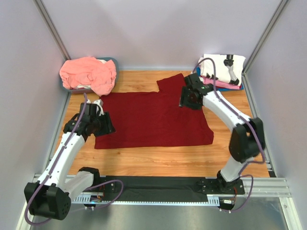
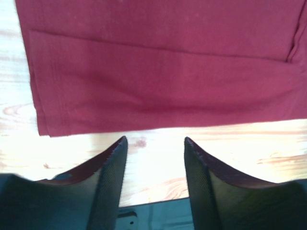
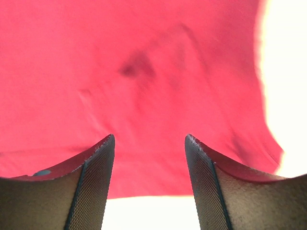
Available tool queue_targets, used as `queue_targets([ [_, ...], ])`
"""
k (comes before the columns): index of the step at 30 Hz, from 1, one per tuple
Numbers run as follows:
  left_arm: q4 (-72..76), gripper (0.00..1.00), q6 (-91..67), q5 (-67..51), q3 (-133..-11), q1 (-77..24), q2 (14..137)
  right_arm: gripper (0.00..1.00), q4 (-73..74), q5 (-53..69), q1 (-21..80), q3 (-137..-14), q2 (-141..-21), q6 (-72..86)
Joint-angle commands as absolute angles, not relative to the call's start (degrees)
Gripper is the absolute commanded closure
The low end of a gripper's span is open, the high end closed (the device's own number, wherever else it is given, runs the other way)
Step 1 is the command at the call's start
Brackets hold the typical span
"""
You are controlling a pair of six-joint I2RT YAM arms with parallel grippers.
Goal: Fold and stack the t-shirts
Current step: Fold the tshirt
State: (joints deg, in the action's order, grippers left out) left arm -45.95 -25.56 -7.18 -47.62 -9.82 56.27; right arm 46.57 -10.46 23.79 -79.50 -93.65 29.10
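Observation:
A dark red t-shirt [image 1: 153, 120] lies spread flat on the wooden table [image 1: 158, 160], one sleeve pointing to the back. My left gripper [image 1: 108, 127] sits at its left edge. In the left wrist view that gripper [image 2: 156, 141] is open over bare wood, the shirt's hem [image 2: 163, 72] just beyond the fingertips. My right gripper [image 1: 185, 102] hovers over the back right sleeve. In the right wrist view it [image 3: 149, 139] stands open above the red cloth [image 3: 134, 72], holding nothing. A salmon-pink t-shirt [image 1: 88, 74] is heaped at the back left. A white printed t-shirt [image 1: 223, 64] lies folded at the back right.
The salmon-pink heap sits in a grey-blue basket [image 1: 114, 61]. Under the white shirt show a pink edge [image 1: 218, 84] and a blue edge [image 1: 236, 88]. Grey walls close in the left, back and right. A black strip [image 1: 153, 187] and a metal rail run along the near edge.

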Motion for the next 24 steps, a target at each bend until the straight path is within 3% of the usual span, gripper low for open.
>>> queue_targets([
  [1,-48.9,0.38,-29.5,-1.9,-47.9,-12.7,56.7,0.36,46.3,-13.8,22.4,-66.1,-84.2,30.1],
  [7,-41.6,0.31,-37.9,-4.5,-38.4,-13.5,56.3,0.30,39.3,-7.9,21.4,-42.7,-68.0,36.4],
  [12,-36.7,0.31,-41.4,-2.1,-32.4,-13.5,57.1,0.30,36.7,-5.9,18.1,-34.3,-61.1,38.2],
  [24,-36.8,0.24,-45.4,10.0,-27.3,-13.4,54.0,0.35,28.5,-1.2,9.2,-33.0,-70.1,35.8],
])
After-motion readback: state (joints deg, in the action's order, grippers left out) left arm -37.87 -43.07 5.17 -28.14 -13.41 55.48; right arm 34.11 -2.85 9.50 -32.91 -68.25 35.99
